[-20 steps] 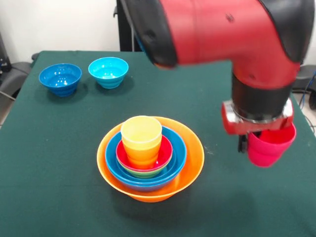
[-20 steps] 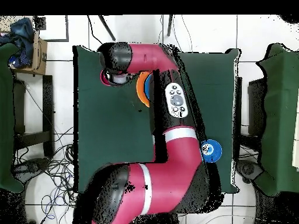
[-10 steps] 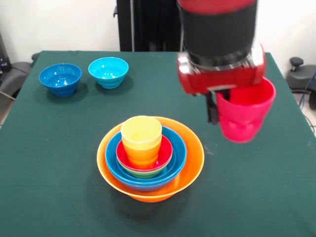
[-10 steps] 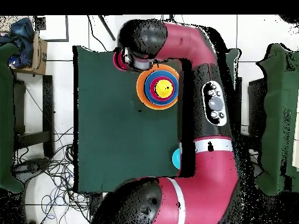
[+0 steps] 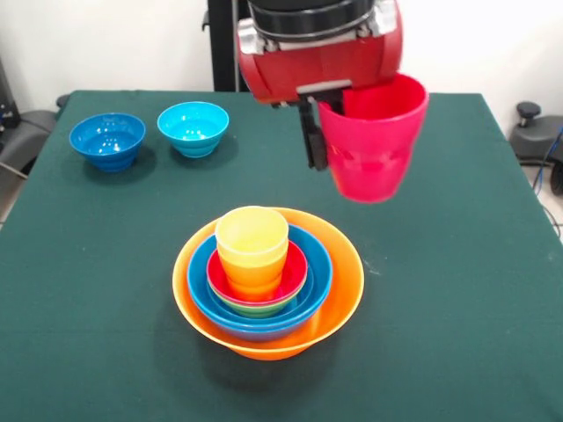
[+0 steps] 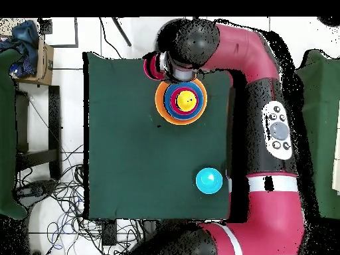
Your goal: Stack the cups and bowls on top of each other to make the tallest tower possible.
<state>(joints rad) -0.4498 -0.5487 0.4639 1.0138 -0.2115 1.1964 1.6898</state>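
Observation:
My gripper (image 5: pixel 325 132) is shut on the rim of a red/pink cup (image 5: pixel 369 145) and holds it in the air, above and to the right of the tower. The tower has a very large orange bowl (image 5: pixel 348 290) as base, with a large blue bowl (image 5: pixel 318 274), a green one, a small red bowl (image 5: pixel 295 274) and an orange cup nested inside. A yellow cup (image 5: pixel 252 236) is on top. In the overhead view the tower (image 6: pixel 180 101) lies just below the arm's wrist, with the pink cup (image 6: pixel 153 66) at its upper left.
A dark-blue bowl (image 5: pixel 107 139) and a light-blue bowl (image 5: pixel 193 127) stand side by side at the far left of the green table (image 5: pixel 457 334). The light-blue bowl also shows in the overhead view (image 6: pixel 208 180). The arm covers the table's right side there.
The gripper has carried the pink cup upward and to the left in the front view, from low over the table's right side to a higher spot nearer the tower. The tower is unchanged.

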